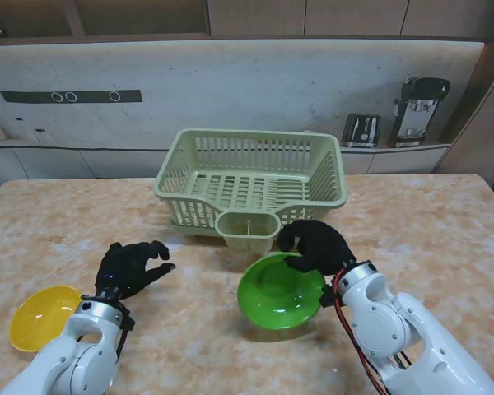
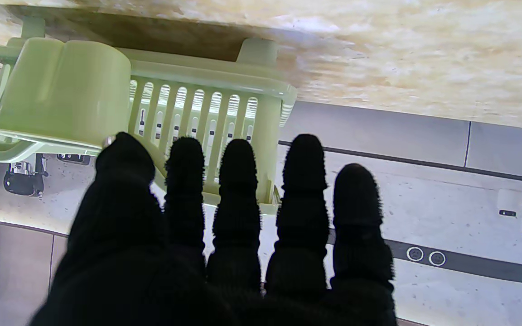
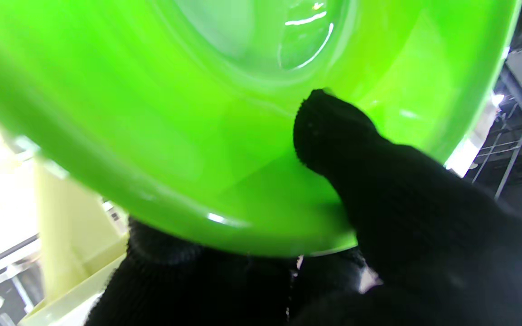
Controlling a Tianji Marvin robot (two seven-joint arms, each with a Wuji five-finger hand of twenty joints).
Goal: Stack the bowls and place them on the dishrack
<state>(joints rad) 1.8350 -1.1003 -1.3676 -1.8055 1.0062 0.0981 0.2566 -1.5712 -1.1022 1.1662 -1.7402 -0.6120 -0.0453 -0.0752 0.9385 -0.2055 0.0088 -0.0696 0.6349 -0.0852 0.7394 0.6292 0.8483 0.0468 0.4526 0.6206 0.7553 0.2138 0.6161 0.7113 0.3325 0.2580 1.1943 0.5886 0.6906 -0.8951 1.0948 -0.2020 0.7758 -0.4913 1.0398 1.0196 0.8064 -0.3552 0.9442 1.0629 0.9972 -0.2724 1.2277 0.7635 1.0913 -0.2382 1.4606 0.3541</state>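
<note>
My right hand is shut on the rim of a bright green bowl, thumb inside and fingers under the rim; the bowl is tilted and sits just in front of the dishrack's cutlery cup. In the right wrist view the green bowl fills the frame with my thumb pressed inside it. A yellow bowl rests on the table at the near left, beside my left forearm. My left hand is open, fingers spread, holding nothing. The pale green dishrack stands at the table's middle back.
The dishrack's cutlery cup juts toward me, close to the green bowl. In the left wrist view the dishrack lies beyond my fingers. A toaster and a coffee machine sit on the counter behind the table.
</note>
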